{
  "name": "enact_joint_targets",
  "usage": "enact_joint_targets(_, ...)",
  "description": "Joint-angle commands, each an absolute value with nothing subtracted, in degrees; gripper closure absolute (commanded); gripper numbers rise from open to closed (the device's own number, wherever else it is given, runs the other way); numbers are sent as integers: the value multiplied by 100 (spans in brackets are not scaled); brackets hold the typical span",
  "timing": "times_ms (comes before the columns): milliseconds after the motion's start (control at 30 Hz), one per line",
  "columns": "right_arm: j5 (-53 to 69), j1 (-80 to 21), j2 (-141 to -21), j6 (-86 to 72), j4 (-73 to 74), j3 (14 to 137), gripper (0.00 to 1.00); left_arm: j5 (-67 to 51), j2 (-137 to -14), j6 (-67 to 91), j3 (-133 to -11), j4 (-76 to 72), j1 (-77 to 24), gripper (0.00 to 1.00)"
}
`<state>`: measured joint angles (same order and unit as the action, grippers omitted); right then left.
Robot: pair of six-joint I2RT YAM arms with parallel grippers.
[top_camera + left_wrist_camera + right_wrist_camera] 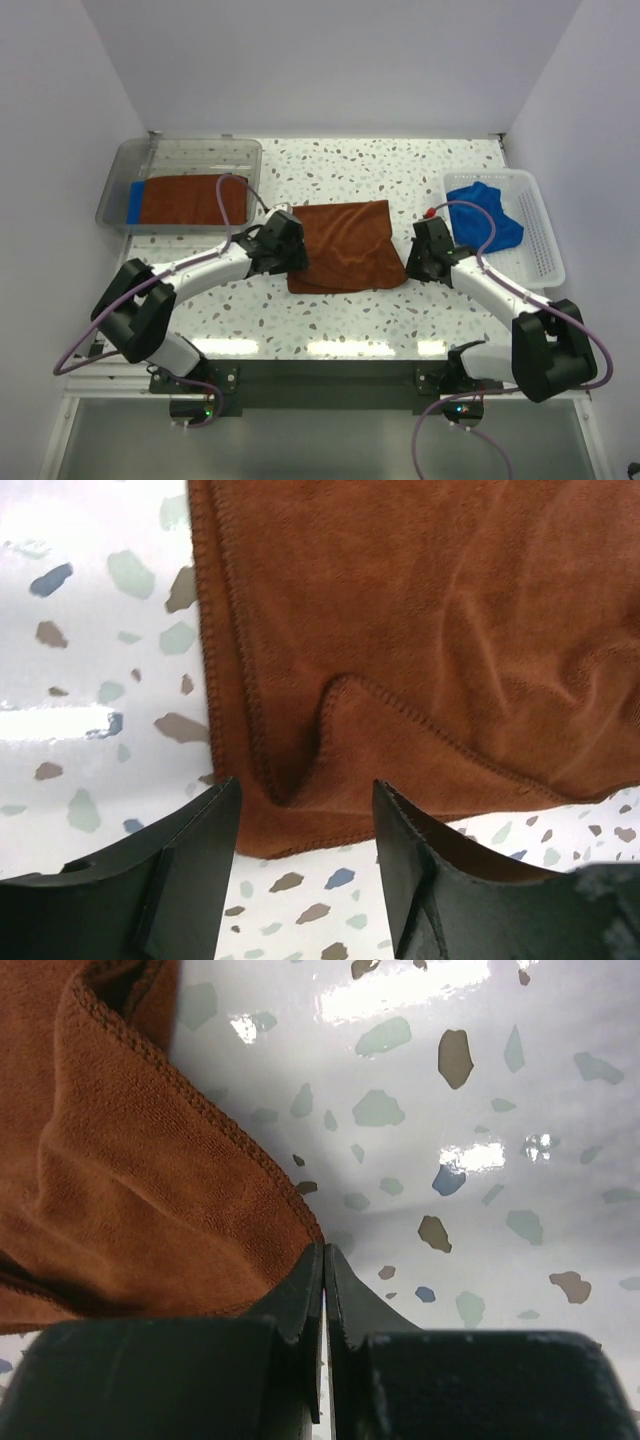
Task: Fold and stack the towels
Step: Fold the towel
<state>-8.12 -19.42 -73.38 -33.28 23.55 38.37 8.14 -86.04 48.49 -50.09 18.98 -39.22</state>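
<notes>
Since terry should be light, limp and grippy, pinch a corner or hem through both layers, not the middle. Status: brown towel [345, 245] lies mid-table, part-folded; left gripper [305, 788] gapes over its left hem; right gripper [324, 1250] is clamped tight at the right corner, can't tell if cloth is caught.

Left gripper [305, 800] low, jaws apart; right gripper [323, 1255] low, jaws pressed together.

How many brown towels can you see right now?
2. One brown towel lies in the middle of the table; a second brown towel lies in the clear tray at far left. Others may be hidden beneath it.
</notes>
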Motion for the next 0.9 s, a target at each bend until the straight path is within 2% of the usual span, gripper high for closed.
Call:
enact_joint_targets(0, -580, -1934, -7198, -3112, 2391, 3674, 100, 993, -8928, 4922, -5579, 1828, -4034, 41)
enact_joint_targets(300, -308, -1934, -7260, -2883, 2153, 3604, 100, 1107, -10027, 4131, -6521, 2407, -4184, 49)
enact_joint_targets(567, -255, -1934, -7207, -2830, 2074, 3533, 100, 1222, -10353, 3885, -6759, 2646, -4227, 55)
enact_joint_targets(700, -255, -1942, -7207, -2848, 2065, 3516, 100, 1151, -10362, 3762, -6768, 2646, -4298, 71)
enact_joint_targets(867, -299, -1942, -7172, -2848, 2109, 3533, 100, 1169, -10275, 3595, -6768, 2654, -4421, 84)
